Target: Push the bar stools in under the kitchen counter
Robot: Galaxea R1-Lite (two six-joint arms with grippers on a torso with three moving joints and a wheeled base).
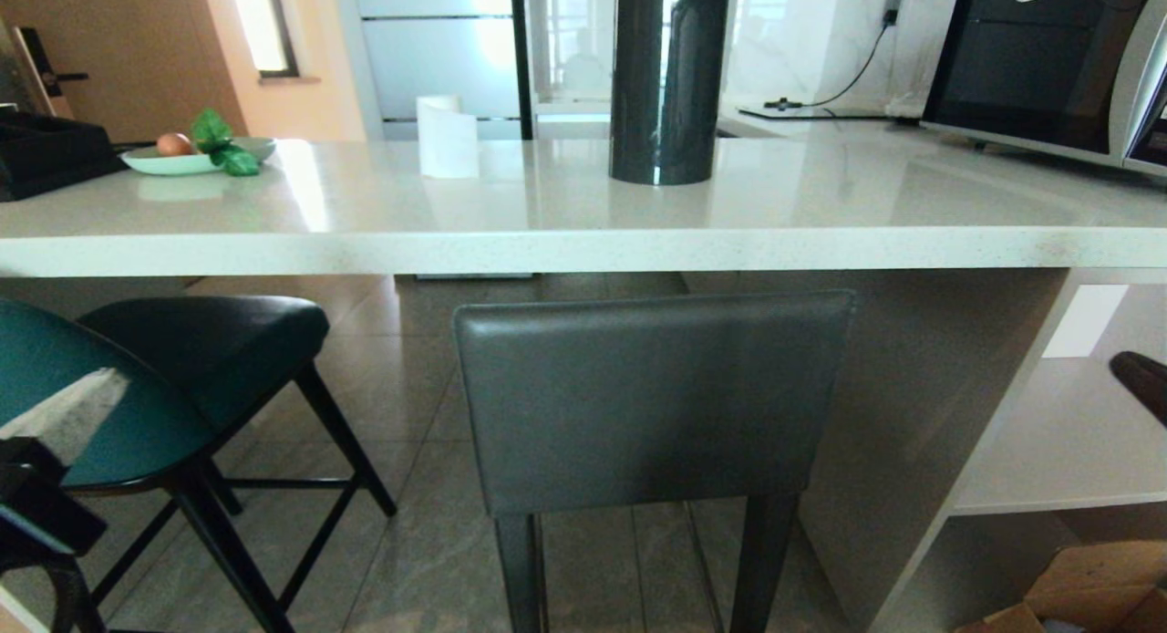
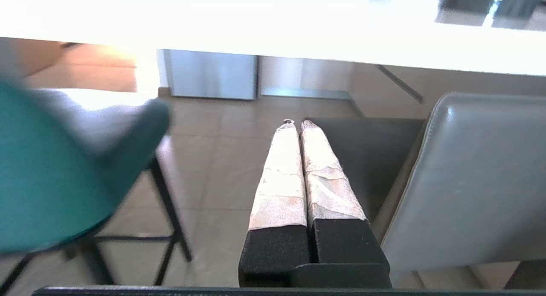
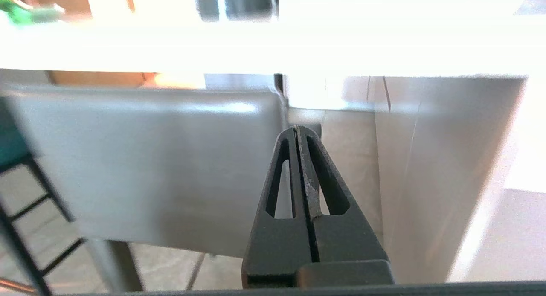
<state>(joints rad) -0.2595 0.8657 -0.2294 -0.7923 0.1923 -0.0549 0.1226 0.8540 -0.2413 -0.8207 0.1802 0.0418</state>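
Grey stool (image 1: 652,400) backrest below counter (image 1: 583,248) edge, teal stool (image 1: 137,405) at left, seat partly under

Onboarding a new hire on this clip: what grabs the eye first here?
The dark grey stool fills the centre of the head view, its boxy backrest just below the counter edge. The teal stool sits to its left, seat partly under the slab. On the counter top a glossy black column stands near the middle; both claws are shut, the left claw between the two stools and the right claw beside the grey backrest.
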